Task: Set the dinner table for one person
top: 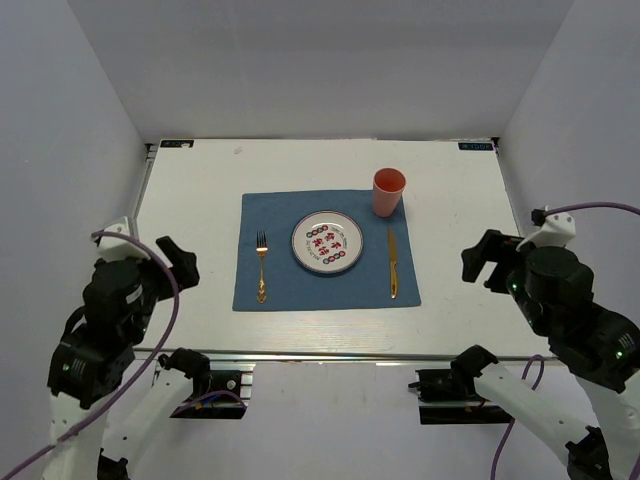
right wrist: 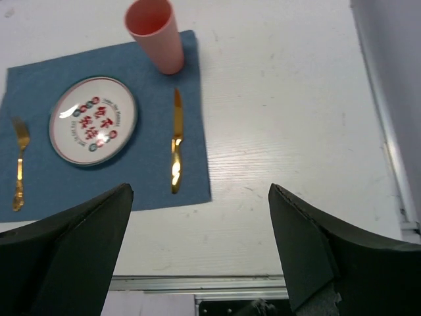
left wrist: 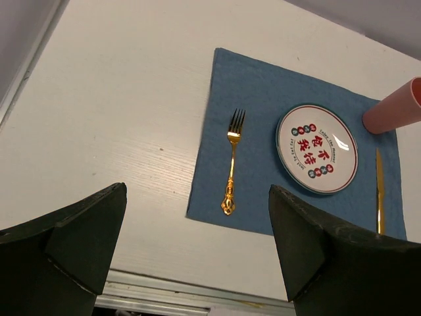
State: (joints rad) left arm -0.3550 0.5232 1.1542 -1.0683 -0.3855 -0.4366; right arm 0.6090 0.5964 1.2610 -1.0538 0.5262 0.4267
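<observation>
The white dinner table point(top: 200, 180) carries a blue placemat point(top: 275, 275). On the mat lie a gold fork point(top: 261, 266) at left, a round white patterned plate point(top: 327, 242) in the middle and a gold knife point(top: 393, 262) at right. A pink cup point(top: 388, 192) stands upright at the mat's far right corner. My left gripper point(top: 178, 262) is open and empty, raised over the table's left side. My right gripper point(top: 484, 260) is open and empty over the right side. The left wrist view shows the fork point(left wrist: 232, 161), plate point(left wrist: 316, 149) and cup point(left wrist: 393, 108). The right wrist view shows the knife point(right wrist: 175, 141) and cup point(right wrist: 155, 33).
A silver metal rail point(top: 330, 356) runs along the table's near edge. Grey walls enclose the table at left, right and back. Small black labels point(top: 176, 144) sit at the far corners.
</observation>
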